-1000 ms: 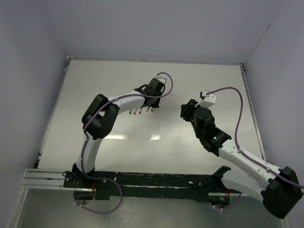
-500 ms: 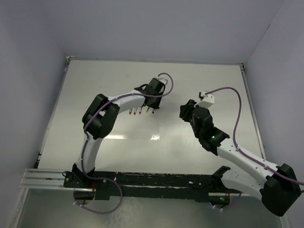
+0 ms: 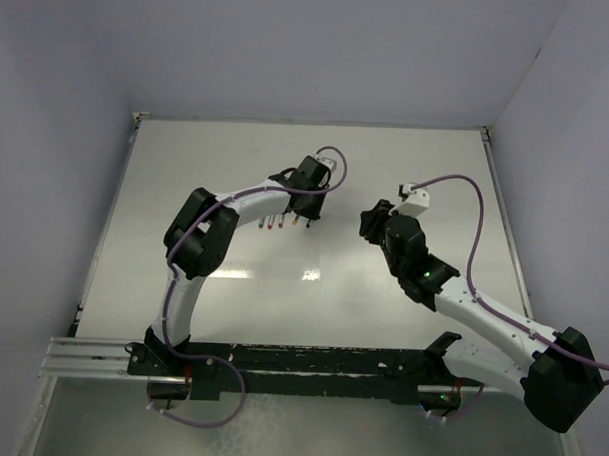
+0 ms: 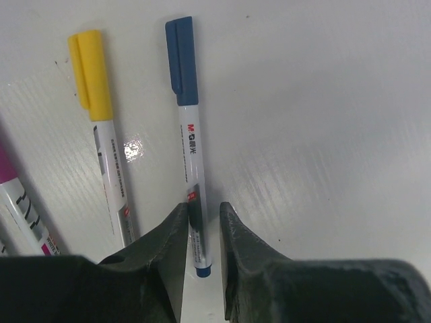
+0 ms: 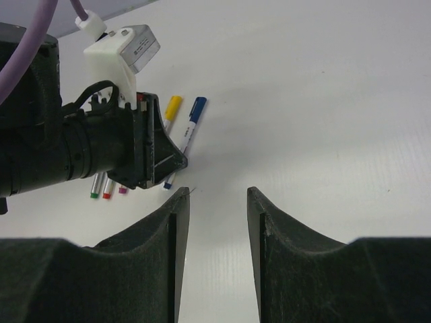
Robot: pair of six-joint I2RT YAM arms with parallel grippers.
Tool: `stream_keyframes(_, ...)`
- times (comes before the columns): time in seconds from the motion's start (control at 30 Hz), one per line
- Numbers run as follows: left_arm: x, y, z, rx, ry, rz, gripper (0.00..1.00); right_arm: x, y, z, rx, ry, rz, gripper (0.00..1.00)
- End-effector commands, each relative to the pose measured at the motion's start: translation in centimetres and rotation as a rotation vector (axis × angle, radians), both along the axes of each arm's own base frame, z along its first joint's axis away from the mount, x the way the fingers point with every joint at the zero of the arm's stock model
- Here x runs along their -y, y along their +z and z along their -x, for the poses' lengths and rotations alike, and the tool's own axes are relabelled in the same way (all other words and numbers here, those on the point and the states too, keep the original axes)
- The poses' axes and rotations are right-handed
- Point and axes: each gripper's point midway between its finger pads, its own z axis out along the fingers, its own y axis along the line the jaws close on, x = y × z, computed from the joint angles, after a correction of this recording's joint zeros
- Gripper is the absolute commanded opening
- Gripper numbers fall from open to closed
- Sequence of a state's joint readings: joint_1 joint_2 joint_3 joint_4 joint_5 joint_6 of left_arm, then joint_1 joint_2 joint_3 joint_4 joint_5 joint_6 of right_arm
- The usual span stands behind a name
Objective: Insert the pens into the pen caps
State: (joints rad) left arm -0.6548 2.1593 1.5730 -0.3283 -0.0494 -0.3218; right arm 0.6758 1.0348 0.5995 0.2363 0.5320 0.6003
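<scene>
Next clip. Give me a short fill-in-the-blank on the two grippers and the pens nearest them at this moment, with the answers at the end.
1. The cap of the pen lying between the left gripper's fingers is ____.
2. In the left wrist view, the cap of the neighbouring pen is ____.
3. The right gripper stands open, holding ____.
Missing words: blue; yellow; nothing.
</scene>
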Motion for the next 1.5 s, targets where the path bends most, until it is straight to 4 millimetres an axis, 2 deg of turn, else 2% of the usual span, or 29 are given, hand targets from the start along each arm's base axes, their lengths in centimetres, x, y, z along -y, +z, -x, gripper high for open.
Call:
stream_keyframes(0.0,-0.1,3.0,0.1,0.030,0.000,0.016,0.28,0.1,0.7,-0.2,0.026,-0.019,-0.024,0.42)
stream_keyframes(0.13,-0.3,5.5,-1.2,0.108,0.011,0.012,0.29,0.4,1.1,-0.1,0.039,-0.023,-0.023,0.42)
stream_keyframes(0.23,-0.4,8.4,-1.9,0.181,0.021,0.029,0.29,0.6,1.3,0.0,0.047,-0.027,-0.015,0.42)
stream_keyframes(0.43,-1.1,14.9,-1.4,0.331,0.023,0.123,0.29,1.5,1.2,0.2,0.052,-0.059,0.002,0.42)
stream_keyframes(0.5,-1.8,17.0,-0.6,0.380,0.028,0.156,0.29,2.2,1.3,0.2,0.056,-0.083,0.022,0.52)
stream_keyframes(0.6,-3.4,18.3,0.2,0.425,0.037,0.184,0.30,4.2,1.5,0.2,0.073,-0.159,0.072,0.62)
stream_keyframes(0.7,-6.3,18.2,0.3,0.418,0.071,0.234,0.30,7.1,1.3,-0.3,0.069,-0.223,0.087,0.65)
stream_keyframes(0.77,-8.9,18.3,0.0,0.424,0.117,0.284,0.30,9.7,1.1,-0.9,0.058,-0.265,0.045,0.66)
stream_keyframes(0.87,-13.8,18.1,-0.5,0.451,0.216,0.274,0.31,13.6,1.3,-1.1,0.060,-0.353,0.017,0.67)
stream_keyframes(0.93,-17.9,17.8,-1.2,0.466,0.304,0.238,0.32,15.9,1.7,-0.8,0.067,-0.415,0.012,0.67)
stream_keyframes(1.03,-23.5,17.2,-1.4,0.464,0.427,0.233,0.32,19.0,2.3,0.1,0.086,-0.508,-0.011,0.68)
stream_keyframes(1.1,-26.2,17.4,-1.3,0.491,0.486,0.256,0.33,20.8,2.6,0.9,0.098,-0.571,-0.028,0.69)
stream_keyframes(1.2,-27.8,18.3,-1.1,0.558,0.503,0.261,0.37,22.5,3.2,2.2,0.129,-0.647,-0.056,0.70)
stream_keyframes(1.33,-28.7,18.5,-0.9,0.595,0.525,0.226,0.46,22.5,3.6,2.5,0.151,-0.644,-0.066,0.77)
stream_keyframes(1.47,-29.2,18.4,-1.0,0.602,0.544,0.209,0.54,22.4,3.0,2.3,0.115,-0.647,-0.065,1.00)
